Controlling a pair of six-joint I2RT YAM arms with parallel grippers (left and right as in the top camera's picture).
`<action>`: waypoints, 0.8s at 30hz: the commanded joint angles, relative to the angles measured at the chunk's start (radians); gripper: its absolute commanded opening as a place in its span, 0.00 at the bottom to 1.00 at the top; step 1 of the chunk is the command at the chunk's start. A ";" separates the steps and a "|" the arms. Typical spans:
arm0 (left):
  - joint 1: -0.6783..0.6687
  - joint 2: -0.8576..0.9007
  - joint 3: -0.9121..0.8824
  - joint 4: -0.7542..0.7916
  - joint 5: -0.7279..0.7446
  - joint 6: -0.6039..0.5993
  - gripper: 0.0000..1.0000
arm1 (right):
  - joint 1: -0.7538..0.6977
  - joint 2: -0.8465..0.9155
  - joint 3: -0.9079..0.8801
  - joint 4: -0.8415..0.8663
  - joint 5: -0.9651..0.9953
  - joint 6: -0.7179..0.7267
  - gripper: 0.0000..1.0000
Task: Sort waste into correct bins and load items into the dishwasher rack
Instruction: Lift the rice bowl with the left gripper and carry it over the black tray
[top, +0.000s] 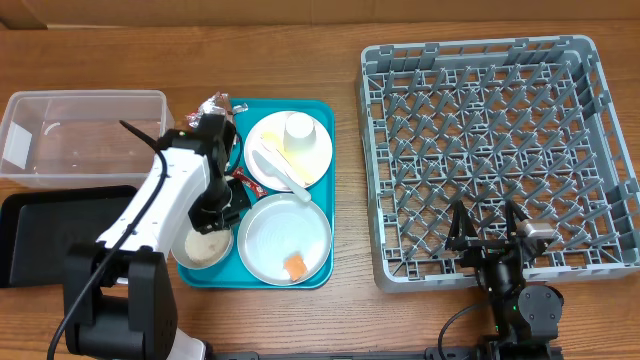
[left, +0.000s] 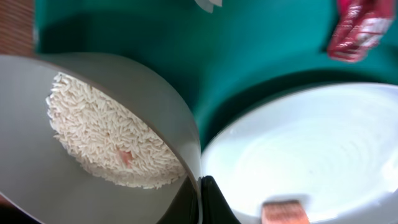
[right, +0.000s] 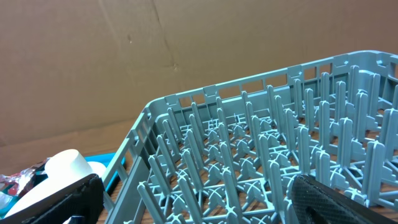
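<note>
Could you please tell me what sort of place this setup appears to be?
Probably a lab mock-up of a canteen dish-return station: a teal tray of used plates, a grey dishwasher rack, and a cardboard backdrop.

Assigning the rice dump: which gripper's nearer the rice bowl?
Left. The left gripper is shut on the rim of the rice bowl, on the teal tray. The right gripper sits open at the near edge of the dishwasher rack, well off to the bowl's right.

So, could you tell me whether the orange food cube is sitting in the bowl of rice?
No, the orange cube lies on the large plate, next to the bowl that holds the rice.
</note>
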 joint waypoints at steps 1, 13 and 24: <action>0.003 0.008 0.103 -0.067 -0.017 0.005 0.04 | -0.006 -0.010 -0.010 0.003 0.002 -0.004 1.00; 0.163 -0.068 0.311 -0.300 0.002 0.085 0.04 | -0.007 -0.010 -0.010 0.003 0.002 -0.003 1.00; 0.533 -0.237 0.326 -0.259 0.216 0.347 0.04 | -0.007 -0.010 -0.010 0.003 0.002 -0.004 1.00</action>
